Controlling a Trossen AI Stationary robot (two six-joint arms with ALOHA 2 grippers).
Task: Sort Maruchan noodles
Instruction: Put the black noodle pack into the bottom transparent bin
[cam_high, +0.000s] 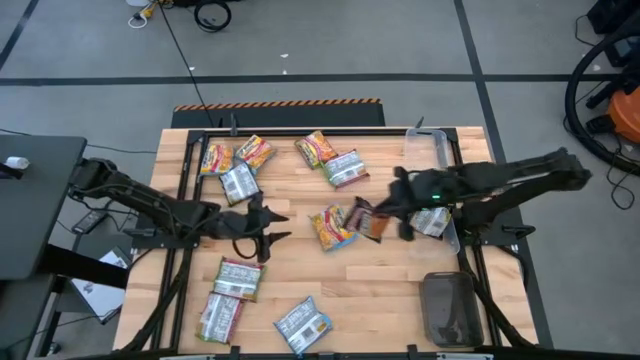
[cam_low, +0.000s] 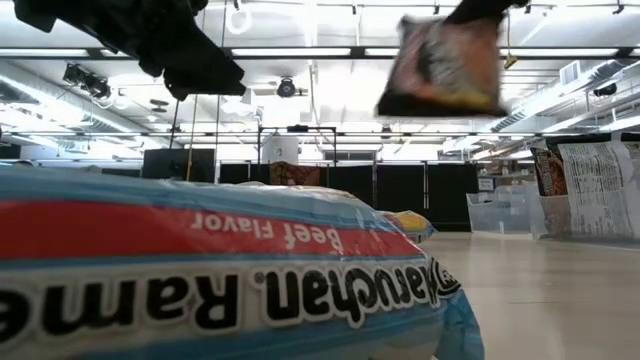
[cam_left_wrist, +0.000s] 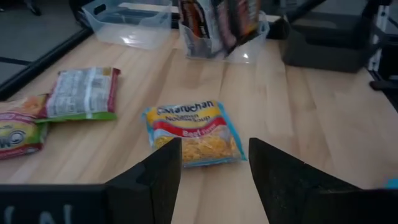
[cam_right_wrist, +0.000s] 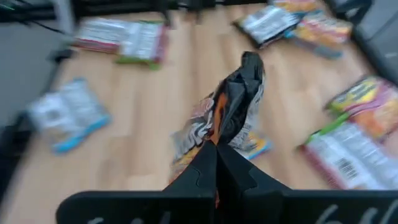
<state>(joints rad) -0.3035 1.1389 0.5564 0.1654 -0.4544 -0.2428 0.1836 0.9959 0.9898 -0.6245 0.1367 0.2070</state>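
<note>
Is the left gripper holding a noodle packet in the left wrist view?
No, the left gripper stands open and empty facing the yellow packet on the table.

low view: pale blue packet (cam_low: 220, 270) right at the lens, seen upside down, black letters read "maruchan rame", cut at the picture edge; on its red band white "beef flavor". left wrist view: yellow packet (cam_left_wrist: 194, 132) lying flat on the wooden table (cam_left_wrist: 311, 112), reads "maruchan" at its top, a small line below it too blurred to be sure of, red band with "beef". print on the other packets too small or blurred. papers on the room's far wall in the low view unreadable.
</note>
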